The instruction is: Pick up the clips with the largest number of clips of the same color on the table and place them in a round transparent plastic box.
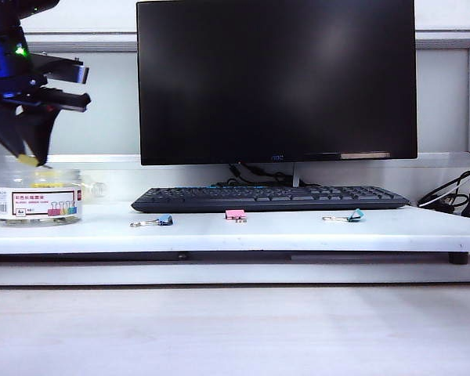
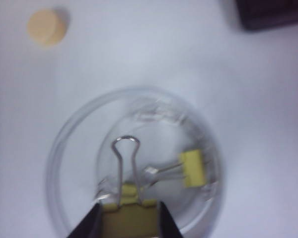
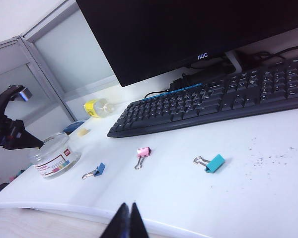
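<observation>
The left end effector (image 2: 128, 223) hangs over the round transparent plastic box (image 1: 37, 196), its two dark tapered fingers (image 2: 87, 225) clamped on the flat sides of a yellow clip (image 2: 127, 218). The clip's glossy painted body sits between the fingers and its thin silver wire handle loops out over the open mouth of the box. Inside, on the clear round floor, lies another yellow clip (image 2: 192, 168) with its wire handles spread, beside some glinting wire. The box is squat, smooth-walled clear plastic with a white paper label printed with coloured clips, and it stands at the left end of the smooth white surface (image 1: 298, 229).

Further along the surface, in front of the black keyboard (image 1: 270, 198), lie a blue clip (image 1: 164, 220), a pink clip (image 1: 235, 214) and a teal clip (image 1: 355, 215), well apart from one another. A small pale round disc (image 2: 47, 27) rests near the box.

The right end effector (image 3: 125, 223) sits at the near edge, its dark pointed fingers pressed together on nothing.
</observation>
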Motion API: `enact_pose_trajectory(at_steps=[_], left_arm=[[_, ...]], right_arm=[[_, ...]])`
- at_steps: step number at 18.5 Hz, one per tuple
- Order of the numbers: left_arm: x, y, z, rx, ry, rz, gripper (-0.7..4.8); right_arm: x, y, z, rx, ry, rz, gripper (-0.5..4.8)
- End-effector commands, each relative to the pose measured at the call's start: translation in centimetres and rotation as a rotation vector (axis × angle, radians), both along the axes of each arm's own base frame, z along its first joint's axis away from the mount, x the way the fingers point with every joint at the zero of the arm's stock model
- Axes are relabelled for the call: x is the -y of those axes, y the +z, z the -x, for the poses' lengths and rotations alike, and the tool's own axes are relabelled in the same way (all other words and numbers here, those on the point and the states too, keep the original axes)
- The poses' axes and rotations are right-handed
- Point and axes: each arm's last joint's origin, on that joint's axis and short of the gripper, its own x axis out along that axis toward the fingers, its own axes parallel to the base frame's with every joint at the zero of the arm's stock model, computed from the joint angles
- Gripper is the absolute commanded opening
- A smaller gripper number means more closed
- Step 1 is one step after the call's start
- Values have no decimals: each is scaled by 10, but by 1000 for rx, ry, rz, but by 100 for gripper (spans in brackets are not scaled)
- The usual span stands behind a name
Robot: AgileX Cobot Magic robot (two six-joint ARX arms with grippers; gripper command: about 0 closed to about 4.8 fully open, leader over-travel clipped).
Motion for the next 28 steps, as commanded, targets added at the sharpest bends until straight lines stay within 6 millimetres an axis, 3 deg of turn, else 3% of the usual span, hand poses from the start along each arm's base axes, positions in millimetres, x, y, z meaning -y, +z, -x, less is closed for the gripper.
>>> enact_pose_trajectory(at_steps=[1,4,6,11,13,17,23,28], left_arm=[[0,4,-3,42,-26,49,120],[0,6,-5,62,-26,54,123],[1,5,-5,61,-26,54,157],[0,1,-8,46,-20,53,158],[0,1,-8,45,-20,52,192],[0,2,-6,35,-45,83,193],[-2,32,17,101,-86,174,193],[-11,69,58,172,-113,224,192]], right_arm=[[0,1,0,16,2,-1,-1],[0,1,0,16,3,-1,-1],[0,1,0,17,3,-1,-1],[0,1,0,16,4,-1,-1],[0,1,0,16,3,-1,-1],[0,1,0,16,3,-1,-1],[0,1,0,16,3,-1,-1],[0,1,0,17,3,-1,-1]])
